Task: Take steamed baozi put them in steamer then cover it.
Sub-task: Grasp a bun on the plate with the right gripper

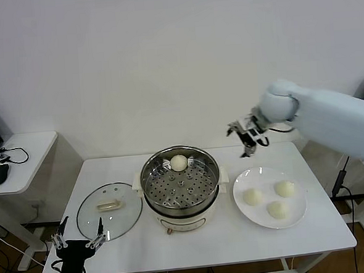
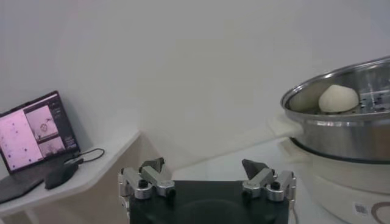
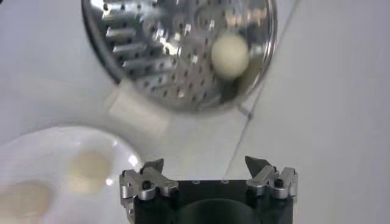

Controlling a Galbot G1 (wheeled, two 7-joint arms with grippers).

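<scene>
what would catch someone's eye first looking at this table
The shiny steamer in the middle of the table, with one bun at the back of its tray. To its right, a white plate holds three more buns, with the open right gripper raised behind it. The glass lid lies flat to the left.

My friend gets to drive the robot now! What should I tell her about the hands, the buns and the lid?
Left hand: open, empty, raised by the table's front left edge.
Right hand: open, empty, raised behind the plate.
Done: one bun sits in the steamer.
Left: three buns on the plate go in, then the lid, lying left of the steamer, goes on top.
</scene>
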